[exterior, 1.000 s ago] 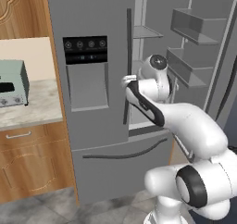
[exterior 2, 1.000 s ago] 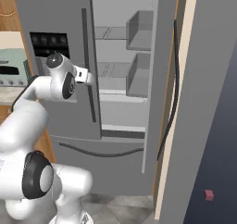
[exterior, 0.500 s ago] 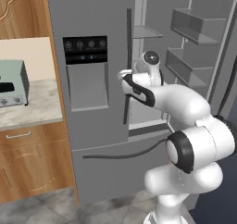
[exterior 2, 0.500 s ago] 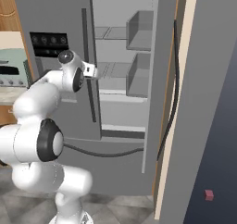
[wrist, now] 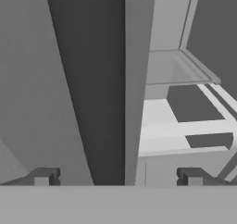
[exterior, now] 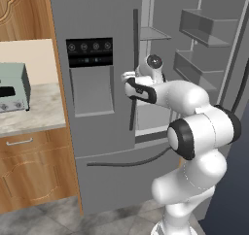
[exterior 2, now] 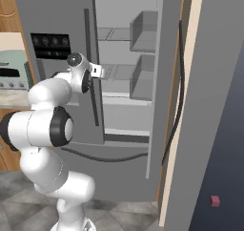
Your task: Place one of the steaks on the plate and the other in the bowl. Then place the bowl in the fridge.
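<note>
My pincer [wrist: 118, 177] stands with fingers wide apart, holding nothing, at the inner edge of the fridge [exterior: 97, 25], right door swung open, shelves bare; its doors look stiff and heavy, best taken by the long dark handle [exterior: 134, 69].

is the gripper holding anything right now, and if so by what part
Nothing is held. The gripper is open, its fingertips standing wide apart with the edge of the fridge door between them and untouched, shelves beyond.
</note>
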